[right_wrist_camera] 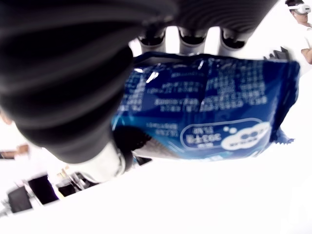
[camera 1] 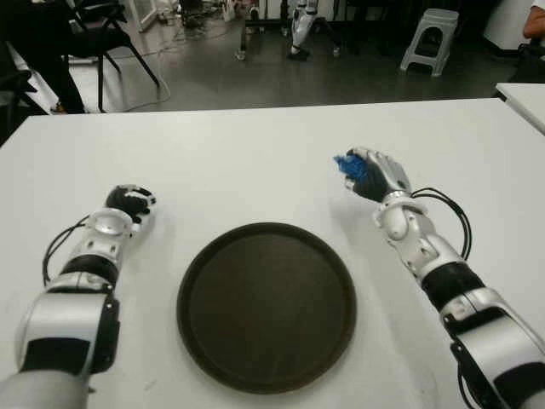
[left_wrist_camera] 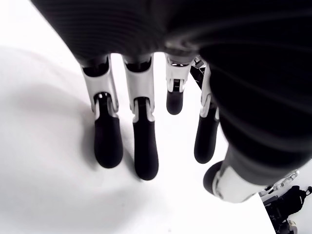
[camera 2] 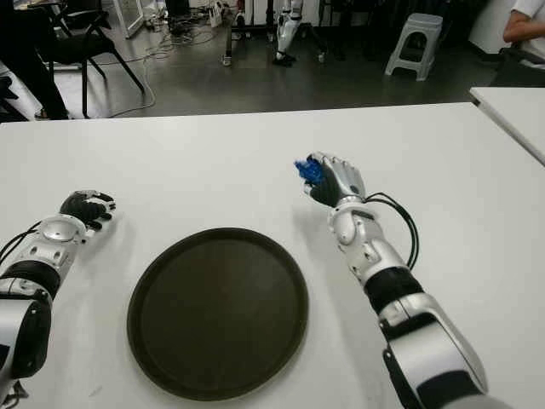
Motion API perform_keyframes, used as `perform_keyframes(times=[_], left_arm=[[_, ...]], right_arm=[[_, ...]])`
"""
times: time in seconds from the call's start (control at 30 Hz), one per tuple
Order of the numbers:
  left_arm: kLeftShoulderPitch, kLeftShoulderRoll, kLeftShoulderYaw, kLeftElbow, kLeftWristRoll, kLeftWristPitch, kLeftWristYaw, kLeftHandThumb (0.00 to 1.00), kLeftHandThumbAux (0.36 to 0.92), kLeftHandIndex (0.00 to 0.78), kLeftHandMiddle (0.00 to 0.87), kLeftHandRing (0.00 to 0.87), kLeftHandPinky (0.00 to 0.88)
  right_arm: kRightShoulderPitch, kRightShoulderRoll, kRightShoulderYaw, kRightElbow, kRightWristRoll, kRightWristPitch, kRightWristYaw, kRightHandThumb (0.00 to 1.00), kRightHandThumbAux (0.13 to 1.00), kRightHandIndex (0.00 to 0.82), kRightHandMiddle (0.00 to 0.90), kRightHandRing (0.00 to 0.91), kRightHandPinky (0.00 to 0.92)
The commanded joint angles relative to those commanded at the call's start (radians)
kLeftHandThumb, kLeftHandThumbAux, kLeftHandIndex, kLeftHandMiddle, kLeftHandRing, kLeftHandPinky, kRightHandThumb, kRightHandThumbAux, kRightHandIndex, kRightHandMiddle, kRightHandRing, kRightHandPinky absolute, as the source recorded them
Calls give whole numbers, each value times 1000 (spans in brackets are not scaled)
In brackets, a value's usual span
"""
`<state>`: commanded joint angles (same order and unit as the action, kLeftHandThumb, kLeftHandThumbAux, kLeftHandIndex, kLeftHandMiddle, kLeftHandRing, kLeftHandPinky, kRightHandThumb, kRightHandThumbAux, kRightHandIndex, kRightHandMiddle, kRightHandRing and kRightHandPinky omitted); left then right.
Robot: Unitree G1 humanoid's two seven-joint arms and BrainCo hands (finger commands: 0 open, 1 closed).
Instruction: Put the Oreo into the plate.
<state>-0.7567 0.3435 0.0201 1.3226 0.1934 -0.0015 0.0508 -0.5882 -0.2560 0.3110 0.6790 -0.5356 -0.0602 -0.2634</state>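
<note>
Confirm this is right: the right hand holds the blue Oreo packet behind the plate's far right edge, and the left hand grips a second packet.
Not quite. The left hand holds nothing; its wrist view shows bare fingers. The right hand does hold the Oreo packet, beyond the plate.

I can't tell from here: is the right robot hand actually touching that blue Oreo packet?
Touching. The right wrist view shows the right robot hand closed around the blue Oreo packet, fingers pressed against its top edge.

Oreo packet (right_wrist_camera: pixel 209 117): left end hidden behind right hand's thumb; in the eye views only a blue corner shows at the hand's 10 o'clock. Right hand (camera 1: pixel 375 175): fingertips concealed by packet. Table (camera 1: pixel 255 162): cut off by frame edges at 3 and 9 o'clock.
</note>
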Motion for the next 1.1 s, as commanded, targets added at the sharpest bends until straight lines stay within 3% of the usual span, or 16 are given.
perform_keyframes(times=[0.7, 1.1], left_arm=[[1, 1, 0, 2, -1, 0, 4, 668, 728, 397, 121, 154, 175], [-1, -1, -2, 2, 0, 3, 1, 668, 729, 397, 93, 124, 138]], right_arm=[[38, -1, -37, -64, 14, -40, -10, 700, 729, 439, 776, 781, 768], [56, 2, -87, -97, 88, -113, 41, 698, 728, 438, 782, 791, 787]])
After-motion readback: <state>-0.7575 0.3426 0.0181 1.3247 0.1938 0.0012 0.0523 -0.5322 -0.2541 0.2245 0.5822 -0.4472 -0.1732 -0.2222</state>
